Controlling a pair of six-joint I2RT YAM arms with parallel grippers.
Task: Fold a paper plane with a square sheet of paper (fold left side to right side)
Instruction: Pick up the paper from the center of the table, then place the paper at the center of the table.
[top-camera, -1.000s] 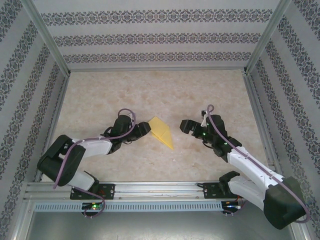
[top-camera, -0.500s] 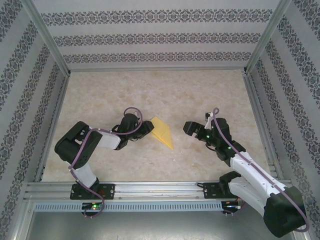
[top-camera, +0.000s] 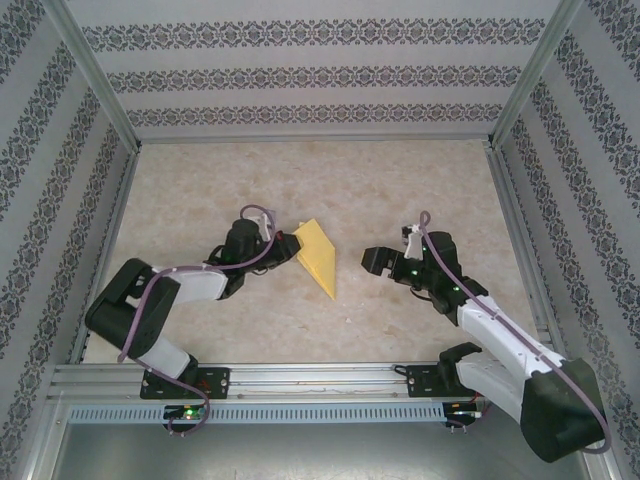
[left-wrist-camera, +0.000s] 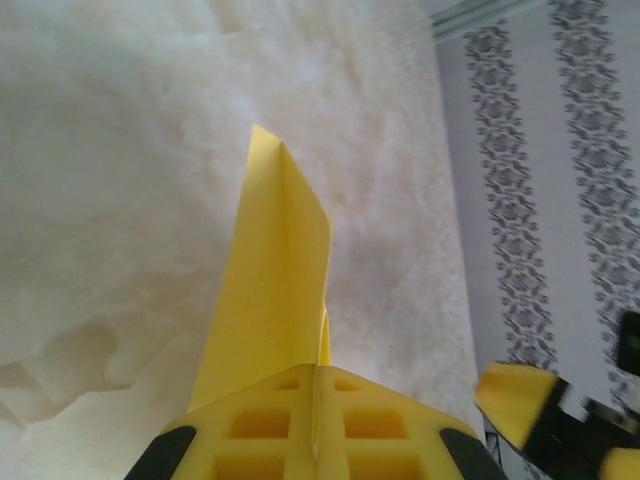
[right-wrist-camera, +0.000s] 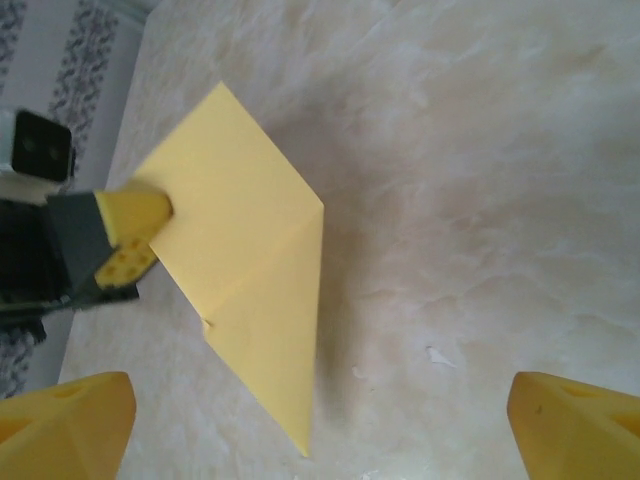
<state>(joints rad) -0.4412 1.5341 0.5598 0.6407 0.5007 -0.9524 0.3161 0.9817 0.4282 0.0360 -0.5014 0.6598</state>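
The yellow sheet of paper (top-camera: 318, 257) is folded into a narrow pointed paper-plane shape with a crease across it, its tip toward the near edge. My left gripper (top-camera: 284, 243) is shut on the paper's left corner and holds that side tilted up off the table. In the left wrist view the paper (left-wrist-camera: 270, 300) rises from between the closed fingers (left-wrist-camera: 345, 420). The right wrist view has the paper (right-wrist-camera: 245, 270) with the left gripper (right-wrist-camera: 130, 235) pinching its left corner. My right gripper (top-camera: 375, 262) stands open to the right of the paper, apart from it, its fingertips (right-wrist-camera: 70, 420) wide.
The marbled table (top-camera: 420, 190) is fenced by patterned walls and metal posts (top-camera: 110, 100) on three sides. A metal rail (top-camera: 320, 380) with both arm bases runs along the near edge.
The left gripper has shut on the paper's left corner and tipped that side up, so the paper looks narrower from above. The right gripper has drifted slightly toward the near edge, still open.
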